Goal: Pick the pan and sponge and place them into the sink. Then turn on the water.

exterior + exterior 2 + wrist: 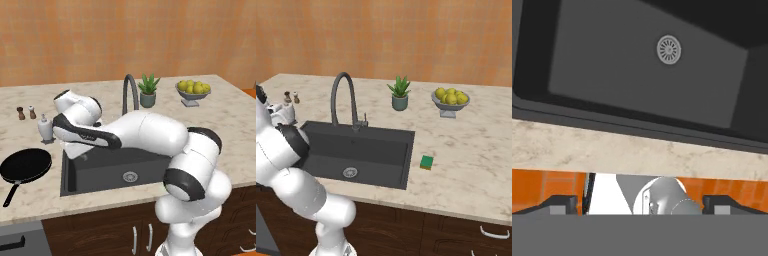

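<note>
The gripper (640, 202) hangs over the sink (647, 75), fingers spread wide apart and holding nothing. Directly ahead of it lies the dark grey basin with its round silver drain (669, 49). To its left on the counter (40, 195) sits the round black pan (26, 165), handle toward the front edge. Far off, right of the basin, rests the small green sponge (427, 162).

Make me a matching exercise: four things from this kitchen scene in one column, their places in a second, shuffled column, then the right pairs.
Things:
1. pan
2. sponge
3. bowl of lemons
4. drain

Places:
A. on the sink floor
B. counter, left of the sink
C. counter, just right of the sink
D. back of the counter, right of the potted plant

Pairs: 1-B, 2-C, 3-D, 4-A
</note>
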Motion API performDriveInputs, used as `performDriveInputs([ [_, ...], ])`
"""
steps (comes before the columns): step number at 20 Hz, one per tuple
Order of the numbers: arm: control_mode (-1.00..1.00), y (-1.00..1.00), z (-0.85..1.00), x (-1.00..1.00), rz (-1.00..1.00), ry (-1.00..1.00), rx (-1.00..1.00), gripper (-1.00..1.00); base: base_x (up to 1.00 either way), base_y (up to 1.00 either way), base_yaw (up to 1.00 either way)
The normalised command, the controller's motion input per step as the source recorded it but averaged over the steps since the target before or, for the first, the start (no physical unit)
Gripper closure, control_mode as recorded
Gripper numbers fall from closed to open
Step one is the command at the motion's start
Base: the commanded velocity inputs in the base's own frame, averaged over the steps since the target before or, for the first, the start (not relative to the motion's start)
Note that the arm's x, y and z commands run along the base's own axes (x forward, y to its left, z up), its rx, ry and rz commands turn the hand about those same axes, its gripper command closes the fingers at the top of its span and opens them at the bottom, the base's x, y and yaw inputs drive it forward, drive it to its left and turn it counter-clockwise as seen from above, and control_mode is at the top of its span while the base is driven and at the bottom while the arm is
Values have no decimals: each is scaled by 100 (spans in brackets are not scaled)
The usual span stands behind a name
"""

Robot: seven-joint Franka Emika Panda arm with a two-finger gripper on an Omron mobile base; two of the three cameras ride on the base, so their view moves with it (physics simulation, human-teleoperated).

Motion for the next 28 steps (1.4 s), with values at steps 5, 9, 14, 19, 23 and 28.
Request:
performDriveInputs([
  [5,-100,67,-39,13,0,13,10,-100,0,0,0],
  [9,-100,58,-44,10,-5,5,18,-100,0,0,0],
  [14,-100,64,-15,1,-20,-5,20,-100,0,0,0],
  [19,-100,40,-13,0,-14,-5,7,-100,0,0,0],
  [23,-100,8,-2,0,0,0,-2,-100,0,0,0],
  [28,-100,15,-18,0,0,-1,0,-100,0,0,0],
])
